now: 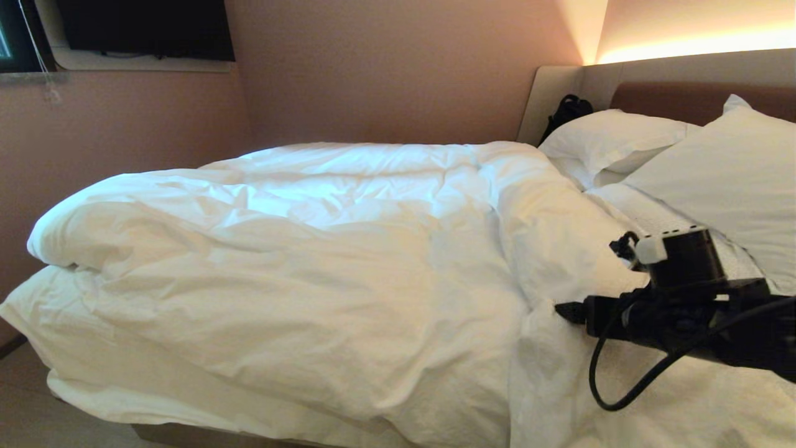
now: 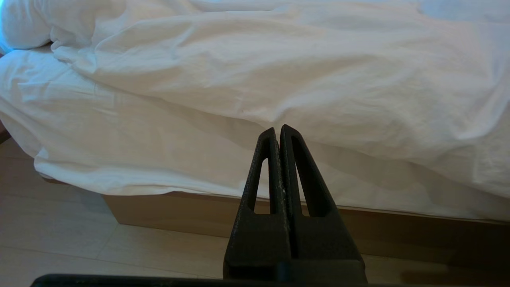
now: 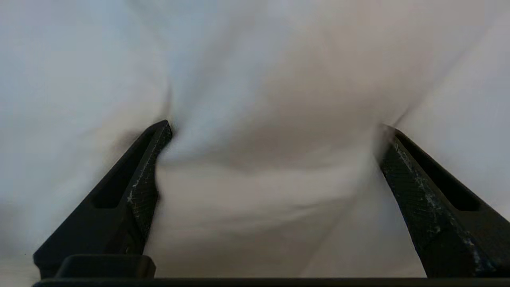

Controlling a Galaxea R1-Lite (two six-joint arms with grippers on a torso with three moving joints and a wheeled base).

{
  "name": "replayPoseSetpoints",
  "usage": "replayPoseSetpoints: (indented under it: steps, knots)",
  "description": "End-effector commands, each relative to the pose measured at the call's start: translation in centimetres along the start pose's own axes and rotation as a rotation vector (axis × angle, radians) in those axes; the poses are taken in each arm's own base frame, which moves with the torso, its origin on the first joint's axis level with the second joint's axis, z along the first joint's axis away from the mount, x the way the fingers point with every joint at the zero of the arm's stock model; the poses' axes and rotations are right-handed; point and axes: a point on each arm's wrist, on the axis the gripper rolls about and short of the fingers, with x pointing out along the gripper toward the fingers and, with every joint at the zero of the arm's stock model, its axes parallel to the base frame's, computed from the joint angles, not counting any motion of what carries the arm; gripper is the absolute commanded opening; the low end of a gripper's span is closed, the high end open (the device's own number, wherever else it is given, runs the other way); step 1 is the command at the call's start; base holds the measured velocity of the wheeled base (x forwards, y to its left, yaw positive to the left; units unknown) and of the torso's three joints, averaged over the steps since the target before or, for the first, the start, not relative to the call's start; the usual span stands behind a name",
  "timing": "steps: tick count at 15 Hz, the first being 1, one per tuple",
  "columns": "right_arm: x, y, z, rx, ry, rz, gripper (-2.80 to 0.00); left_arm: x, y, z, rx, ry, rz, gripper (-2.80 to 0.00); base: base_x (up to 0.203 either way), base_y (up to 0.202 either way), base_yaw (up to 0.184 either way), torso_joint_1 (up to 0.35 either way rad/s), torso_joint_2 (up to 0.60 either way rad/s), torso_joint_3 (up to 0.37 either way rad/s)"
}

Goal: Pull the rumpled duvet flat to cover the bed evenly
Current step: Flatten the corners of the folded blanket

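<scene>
1. The right end effector (image 3: 275,127), fingers spread wide and grasping nothing, presses its tips into the puffy white creased cotton duvet (image 1: 323,261) near its folded-back headboard-side edge.
2. The duvet lies bunched over most of the wide tan-based bed (image 2: 167,211).
3. The left end effector (image 2: 277,129), clenched empty, hangs beside the bed's near edge.

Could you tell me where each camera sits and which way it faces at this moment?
Head view: high on the robot, looking down across the bed from its side, pillows at the right; the right gripper reaches into the duvet.
Left wrist view: low beside the bed, facing the duvet's hanging edge; the shut left gripper shows.
Right wrist view: pressed close against white fabric, between open fingers.
All three share the duvet.
</scene>
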Motion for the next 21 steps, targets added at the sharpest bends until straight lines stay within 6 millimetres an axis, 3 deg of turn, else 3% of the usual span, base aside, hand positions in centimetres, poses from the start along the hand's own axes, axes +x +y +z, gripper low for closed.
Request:
replayPoseSetpoints:
  steps: [1, 6, 12, 16, 21]
  knots:
    - [1.8, -0.4, -2.5, -0.021, 0.1, -0.062, 0.0, 0.0, 0.0, 0.0, 0.0, 0.0, 0.0, -2.8, 0.0, 0.0, 0.0, 0.0, 0.0, 0.0]
    - [0.3, -2.3, -8.3, -0.055, 0.25, -0.082, 0.0, 0.0, 0.0, 0.0, 0.0, 0.0, 0.0, -2.8, 0.0, 0.0, 0.0, 0.0, 0.0, 0.0]
    - [-3.0, -3.1, -12.2, -0.083, 0.272, -0.006, 0.0, 0.0, 0.0, 0.0, 0.0, 0.0, 0.0, -2.8, 0.0, 0.0, 0.0, 0.0, 0.0, 0.0]
    - [-4.4, -3.1, -11.8, -0.06, 0.245, 0.113, 0.0, 0.0, 0.0, 0.0, 0.0, 0.0, 0.0, -2.8, 0.0, 0.0, 0.0, 0.0, 0.0, 0.0]
    - [-6.6, 0.0, -7.3, -0.096, 0.089, 0.239, 0.0, 0.0, 0.0, 0.0, 0.0, 0.0, 0.0, -2.8, 0.0, 0.0, 0.0, 0.0, 0.0, 0.0]
